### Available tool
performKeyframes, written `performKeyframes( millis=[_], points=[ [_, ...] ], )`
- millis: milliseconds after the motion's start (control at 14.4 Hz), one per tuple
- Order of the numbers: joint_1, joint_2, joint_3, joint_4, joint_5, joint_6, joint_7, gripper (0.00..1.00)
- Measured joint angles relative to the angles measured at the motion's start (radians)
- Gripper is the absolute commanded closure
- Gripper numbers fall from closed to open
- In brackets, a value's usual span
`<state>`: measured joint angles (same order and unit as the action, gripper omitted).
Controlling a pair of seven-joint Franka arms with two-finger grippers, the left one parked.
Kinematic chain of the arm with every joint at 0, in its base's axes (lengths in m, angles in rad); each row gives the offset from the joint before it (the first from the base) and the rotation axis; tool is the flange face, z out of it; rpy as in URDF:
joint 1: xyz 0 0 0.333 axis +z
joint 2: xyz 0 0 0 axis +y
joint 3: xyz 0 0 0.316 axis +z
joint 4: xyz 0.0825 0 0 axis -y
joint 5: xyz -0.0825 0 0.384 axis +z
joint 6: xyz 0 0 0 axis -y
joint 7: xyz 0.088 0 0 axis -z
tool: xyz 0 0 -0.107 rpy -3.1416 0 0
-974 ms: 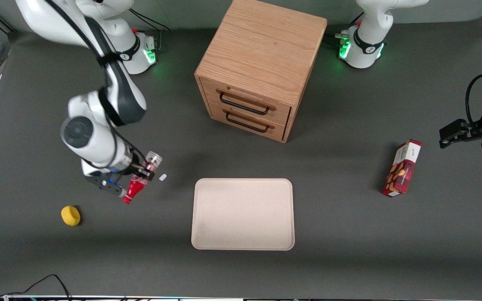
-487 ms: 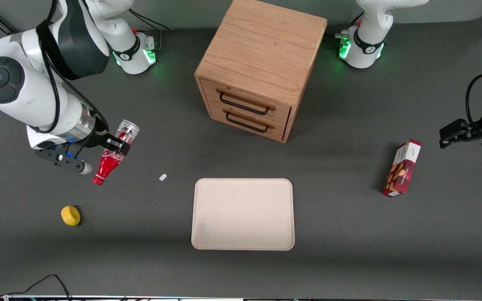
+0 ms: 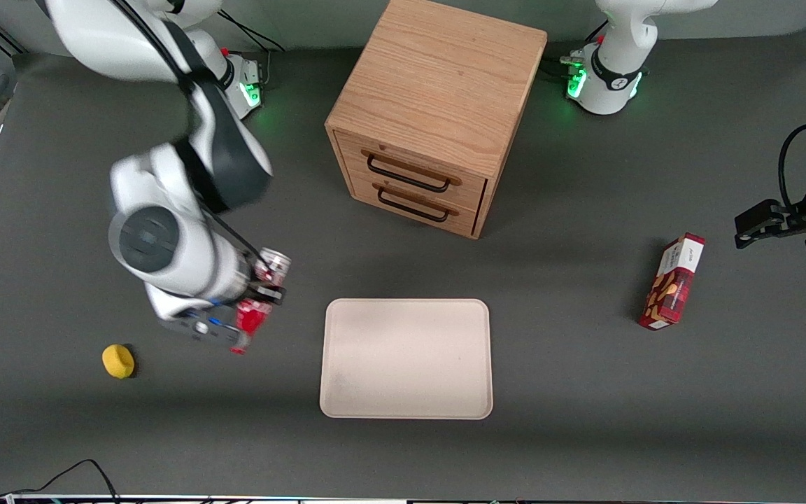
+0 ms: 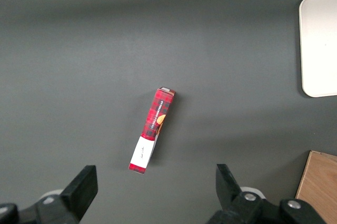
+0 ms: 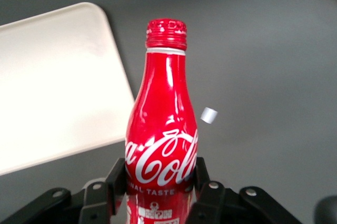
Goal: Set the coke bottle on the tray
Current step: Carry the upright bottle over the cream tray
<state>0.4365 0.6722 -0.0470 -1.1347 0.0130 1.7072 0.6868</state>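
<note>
Red and glossy, the coke bottle (image 5: 162, 124) fills the right wrist view, where white script lettering runs across its body and a ribbed red cap tops its narrow neck. The gripper (image 5: 158, 182) has its two black fingers (image 5: 115, 174) pressed against the bottle's lower body, one on each side, so it is clamped on the bottle with the fingers only as far apart as the bottle is wide. The bottle's base is cut off at that picture's edge.

From the front the same bottle (image 3: 252, 318) is much harder to read: only a red patch and a silver-grey end near the gripper (image 3: 263, 294) show, the rest hidden by the wrist and blurred. The lettering cannot be made out there. The front view does show that the bottle is held above the dark table (image 3: 585, 392), lying tilted rather than upright, just beside the tray (image 3: 406, 358) on the working arm's side and not over it.

The tray is a pale cream rectangle with rounded corners. The wrist view shows one corner (image 5: 58, 82) of it close to the bottle, along with a small white scrap (image 5: 209, 115) on the table, which the front view does not show clearly.

Farther out, a wooden drawer cabinet (image 3: 438, 105) stands farther from the front camera than the tray, and a yellow ball (image 3: 118, 361) lies toward the working arm's end. A red snack box (image 3: 672, 281) stands toward the parked arm's end; the left wrist view shows it (image 4: 152, 129) from above, with a tray edge (image 4: 318, 45).
</note>
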Motion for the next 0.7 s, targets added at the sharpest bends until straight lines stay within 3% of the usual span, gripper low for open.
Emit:
performKeyframes(
  millis=[348, 696],
  points=[
    [0.057, 0.253, -0.002, 0.110, -0.015, 0.236, -0.066, 1.00],
    [0.085, 0.362, -0.004, 0.130, -0.040, 0.367, -0.119, 1.00]
  ],
)
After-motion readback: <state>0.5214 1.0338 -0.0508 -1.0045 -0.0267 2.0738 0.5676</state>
